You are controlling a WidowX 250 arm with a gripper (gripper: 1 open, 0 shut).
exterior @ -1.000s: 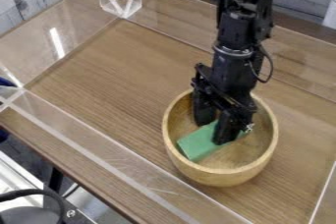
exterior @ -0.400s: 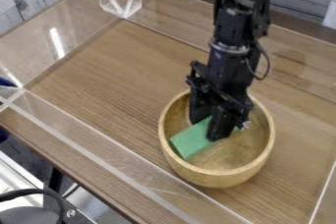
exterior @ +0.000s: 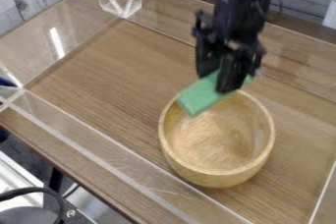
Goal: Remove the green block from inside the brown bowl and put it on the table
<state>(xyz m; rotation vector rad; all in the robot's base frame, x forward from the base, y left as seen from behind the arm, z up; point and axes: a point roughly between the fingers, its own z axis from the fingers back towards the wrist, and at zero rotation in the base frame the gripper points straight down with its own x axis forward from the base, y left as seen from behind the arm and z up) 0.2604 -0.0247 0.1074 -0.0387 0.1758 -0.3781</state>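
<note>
My gripper (exterior: 226, 79) points straight down above the brown bowl (exterior: 218, 140) and is shut on the green block (exterior: 201, 95). The block hangs tilted from the fingers, its lower end just over the bowl's far-left rim, clear of the inside. The bowl is a round tan wooden one standing on the wood-grain table (exterior: 105, 71) at the front right; its inside shows bare. The black arm rises out of the top of the frame.
Clear acrylic walls (exterior: 53, 120) edge the table on the left and front. A clear acrylic bracket (exterior: 121, 0) stands at the far left corner.
The gripper has risen out of the bowl with the green block in its fingers. The block, which lay inside the bowl, now hangs above the rim.
</note>
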